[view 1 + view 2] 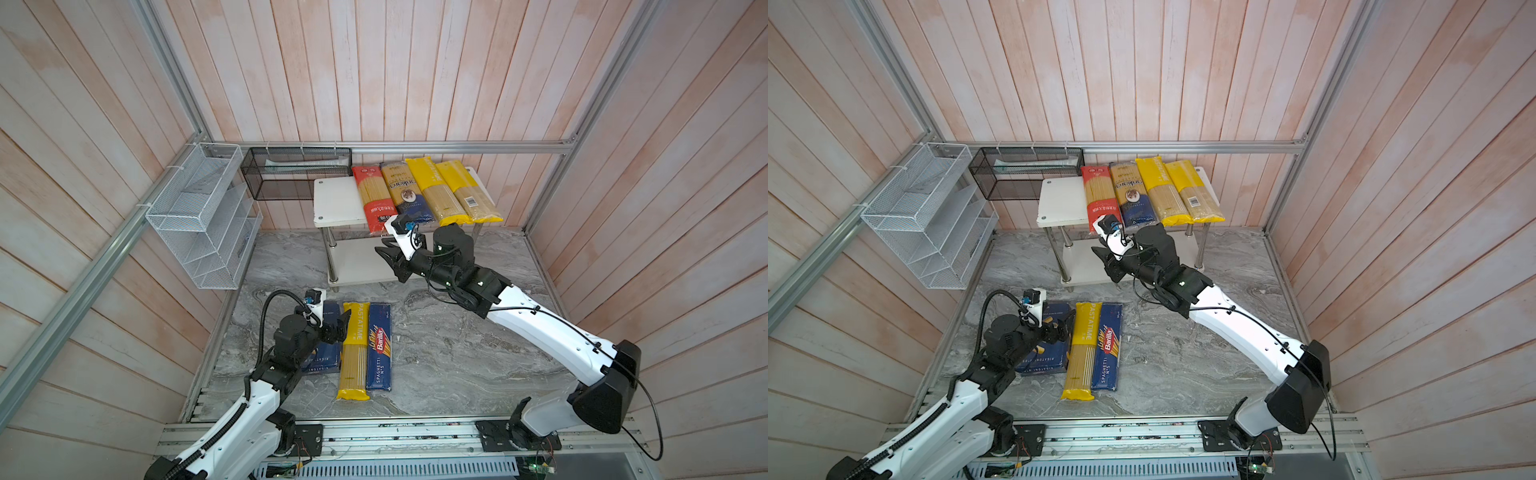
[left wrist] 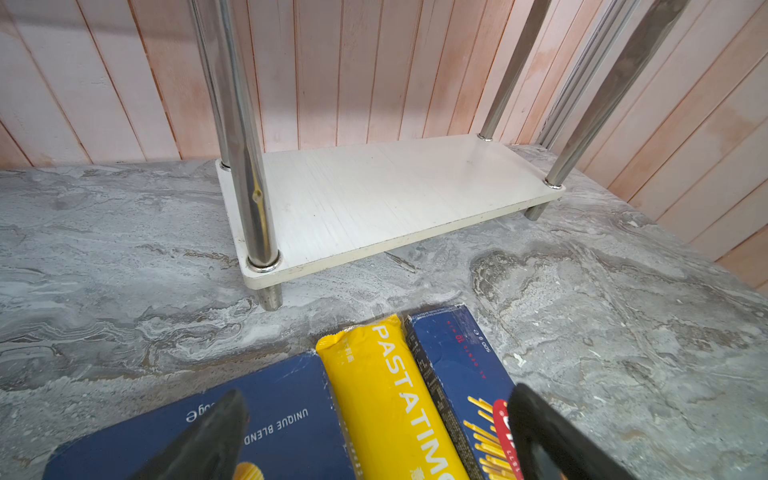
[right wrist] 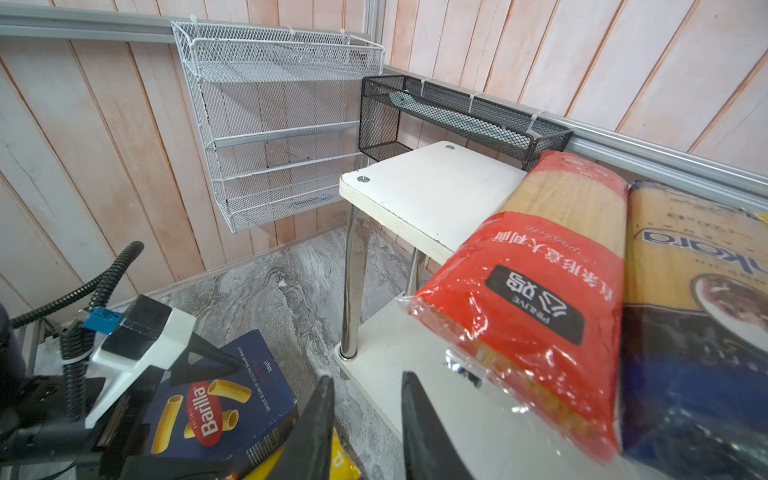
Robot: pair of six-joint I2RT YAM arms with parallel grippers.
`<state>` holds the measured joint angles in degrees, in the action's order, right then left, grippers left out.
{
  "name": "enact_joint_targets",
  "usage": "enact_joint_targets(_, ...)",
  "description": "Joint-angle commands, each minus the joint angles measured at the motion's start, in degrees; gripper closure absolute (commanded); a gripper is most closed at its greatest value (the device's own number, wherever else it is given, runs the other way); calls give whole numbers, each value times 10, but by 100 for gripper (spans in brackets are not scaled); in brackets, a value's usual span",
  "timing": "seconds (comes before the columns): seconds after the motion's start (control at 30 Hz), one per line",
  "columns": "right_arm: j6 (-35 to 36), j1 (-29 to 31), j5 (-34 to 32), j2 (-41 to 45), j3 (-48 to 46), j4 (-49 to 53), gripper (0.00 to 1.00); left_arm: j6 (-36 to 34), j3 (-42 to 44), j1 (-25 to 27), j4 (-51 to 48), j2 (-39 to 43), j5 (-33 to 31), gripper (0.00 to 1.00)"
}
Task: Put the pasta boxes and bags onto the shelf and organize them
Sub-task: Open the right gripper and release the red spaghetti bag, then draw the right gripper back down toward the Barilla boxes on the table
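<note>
On the tabletop's front left, the left gripper hung spread above the wide box, probably to grasp it; a yellow bag and narrow box lay alongside; the right gripper, slightly parted and empty, faced the shelf, whose top held four bags, left end bare.

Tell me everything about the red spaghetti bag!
The red bag is a long clear plastic packet with red ends; pale spaghetti shows through its middle. Its near end carries a black label with white characters and crinkly sealed film. It lies flat on the shelf's top board, leftmost of four bags, side by side against the navy bag. Its near end sticks out past the front edge. Nothing grips it.
</note>
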<state>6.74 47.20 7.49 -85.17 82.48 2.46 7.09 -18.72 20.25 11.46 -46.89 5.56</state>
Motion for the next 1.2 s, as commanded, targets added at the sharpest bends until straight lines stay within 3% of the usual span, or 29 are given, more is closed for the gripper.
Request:
enact_joint_targets(0.0,16,0,-2,-8,-5,-32,71,-2,8,-1,2,7,3,0)
enact_joint_targets(0.6,32,-9,-12,-61,18,-52,71,-2,8,-1,2,9,4,0)
enact_joint_targets(1.17,36,-17,35,-140,111,-27,71,-2,11,-1,1,16,3,1)
